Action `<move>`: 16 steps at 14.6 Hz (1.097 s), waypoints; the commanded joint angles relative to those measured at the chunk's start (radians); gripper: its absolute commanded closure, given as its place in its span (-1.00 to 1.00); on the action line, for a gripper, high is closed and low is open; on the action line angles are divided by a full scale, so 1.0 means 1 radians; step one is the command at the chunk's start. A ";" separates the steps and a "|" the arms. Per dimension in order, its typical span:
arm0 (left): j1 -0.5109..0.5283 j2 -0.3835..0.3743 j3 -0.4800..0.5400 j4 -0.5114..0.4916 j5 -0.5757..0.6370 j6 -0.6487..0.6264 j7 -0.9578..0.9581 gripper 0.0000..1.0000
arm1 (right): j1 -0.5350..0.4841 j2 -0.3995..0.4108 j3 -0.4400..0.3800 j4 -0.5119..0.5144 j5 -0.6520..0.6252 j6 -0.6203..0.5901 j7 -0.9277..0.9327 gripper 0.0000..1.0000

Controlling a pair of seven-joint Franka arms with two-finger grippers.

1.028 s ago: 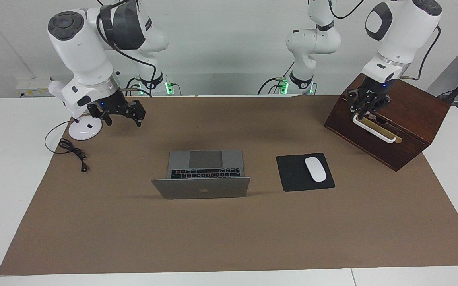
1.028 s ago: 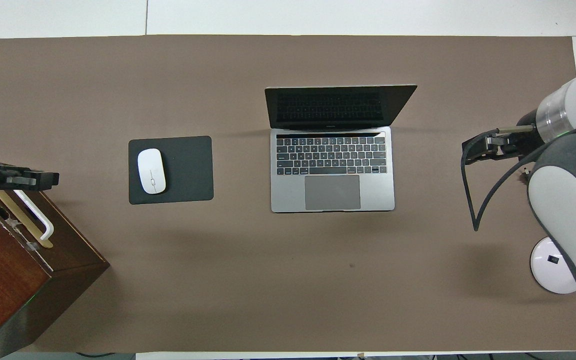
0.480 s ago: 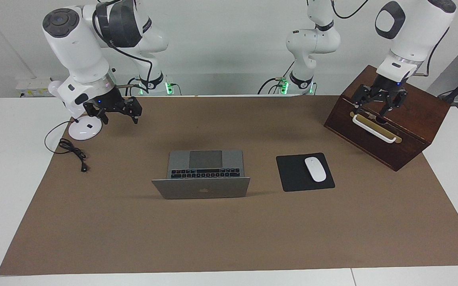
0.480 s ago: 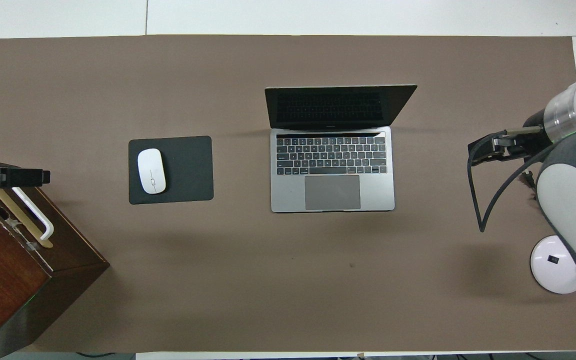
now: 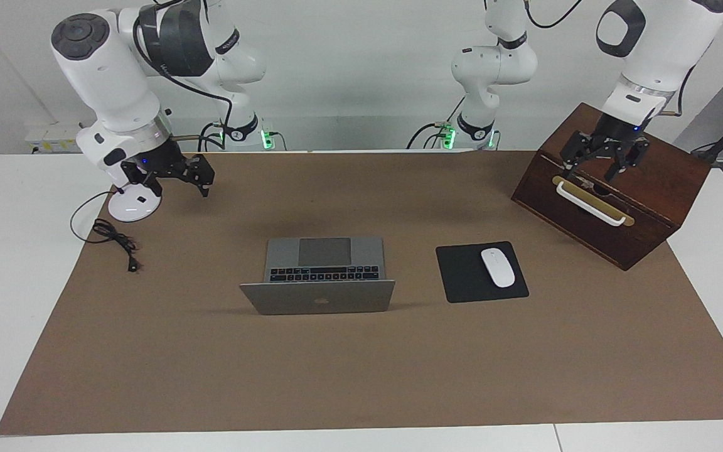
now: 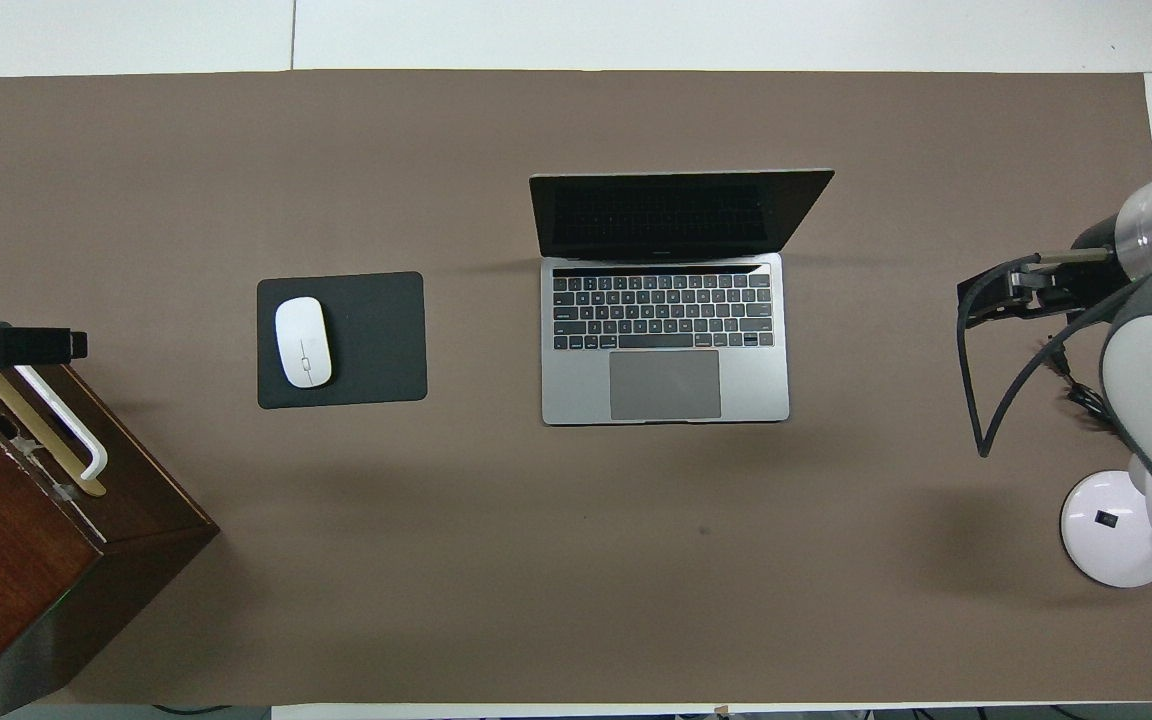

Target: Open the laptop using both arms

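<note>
One laptop (image 5: 317, 276), lid raised, mid-bench on the brown mat (image 5: 361, 376), beside the mouse pad (image 5: 481, 272). Left gripper (image 5: 594, 168): jaws released, over the wooden box (image 5: 612, 207). Right gripper (image 5: 176, 182): jaws released, raised beside the lamp base (image 5: 132, 204).
</note>
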 commanded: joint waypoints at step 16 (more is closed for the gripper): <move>0.116 0.147 -0.136 0.358 0.037 -0.300 -0.121 -1.00 | -0.038 0.006 0.008 0.047 -0.012 -0.038 -0.019 -1.00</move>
